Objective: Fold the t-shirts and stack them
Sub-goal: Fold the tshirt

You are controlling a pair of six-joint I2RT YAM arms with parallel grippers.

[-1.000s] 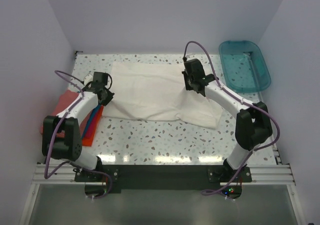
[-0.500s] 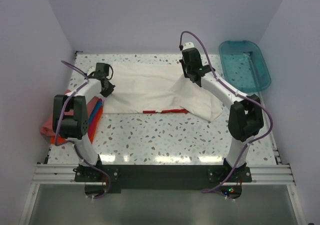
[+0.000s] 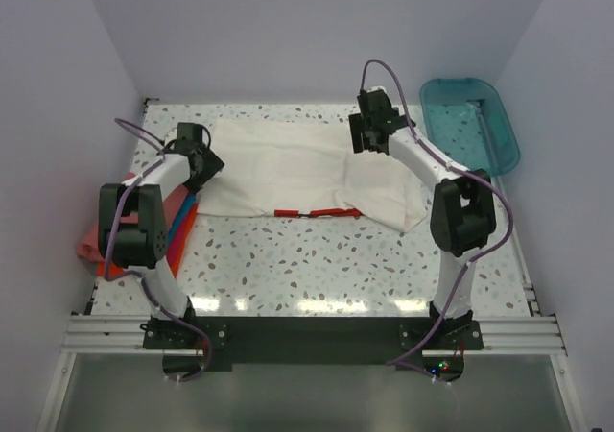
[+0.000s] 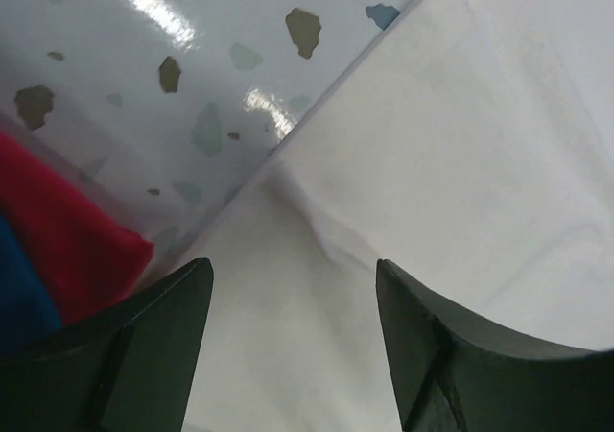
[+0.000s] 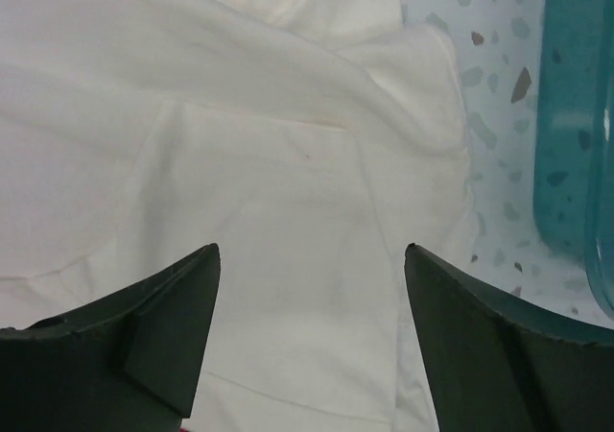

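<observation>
Two arms stretch forward, left pincer (image 4: pixel 293 283) and right pincer (image 5: pixel 312 259) spread empty above the white t-shirt (image 3: pixel 288 168).

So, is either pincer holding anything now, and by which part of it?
Nothing is held. The left pincer and the right pincer both stand open over the white t-shirt, with no cloth pinched in either.
</observation>
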